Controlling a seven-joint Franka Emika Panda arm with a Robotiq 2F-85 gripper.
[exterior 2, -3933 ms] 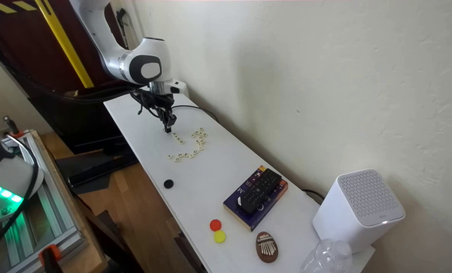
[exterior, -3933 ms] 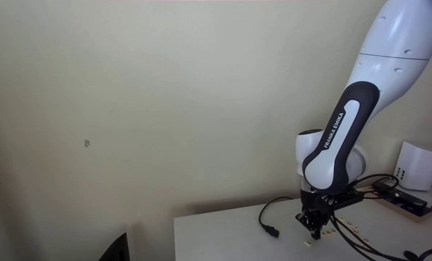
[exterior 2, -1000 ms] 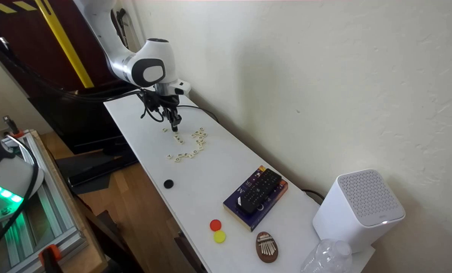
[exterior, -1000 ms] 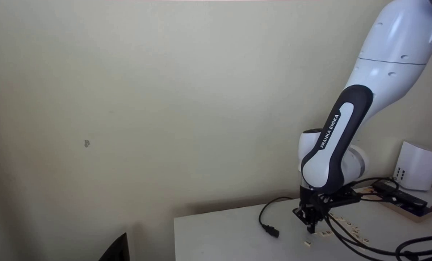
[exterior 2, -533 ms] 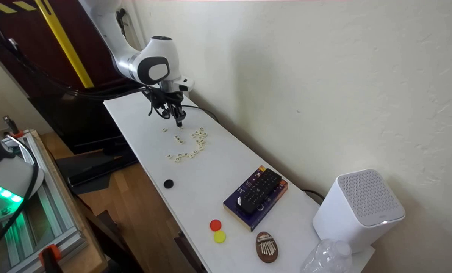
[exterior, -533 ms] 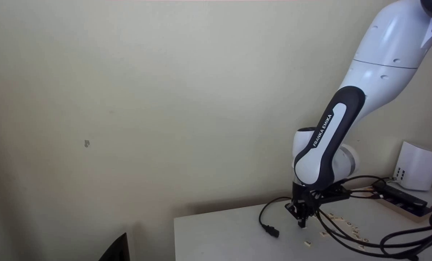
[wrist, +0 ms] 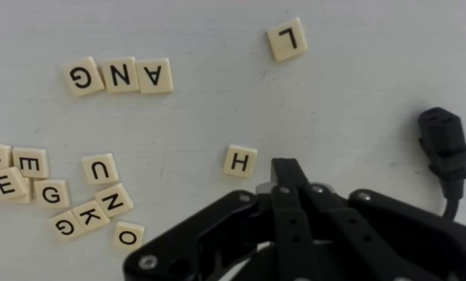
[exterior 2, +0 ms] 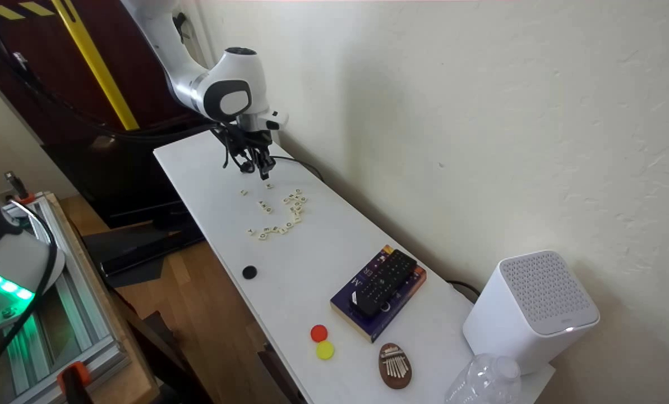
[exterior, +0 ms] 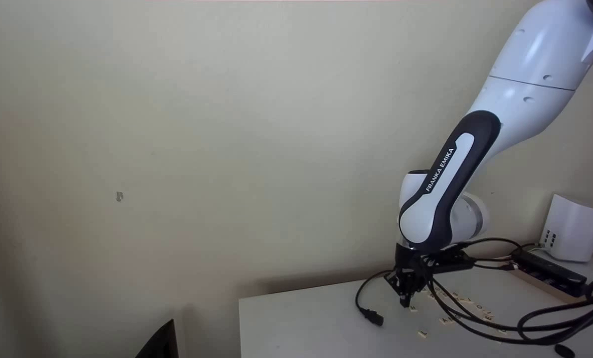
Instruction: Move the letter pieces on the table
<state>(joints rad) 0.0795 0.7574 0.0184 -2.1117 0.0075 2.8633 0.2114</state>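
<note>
The gripper [wrist: 284, 161] was closed above the table [exterior 2: 303, 272], near the H tile [wrist: 240, 161]. A transparent bottle [exterior 2: 483, 382], contents indeterminate, stood beside the white unit [exterior 2: 527, 311].

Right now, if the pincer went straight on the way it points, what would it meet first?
Likely the white tabletop beside the H tile; depth is unclear, so the pincer might catch that tile instead.

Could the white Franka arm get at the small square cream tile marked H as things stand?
Probably yes: the black gripper hovers close to the square cream H tile, with nothing visible between. It looks shut, so it could likely push the tile; grasping would need opening first.
</note>
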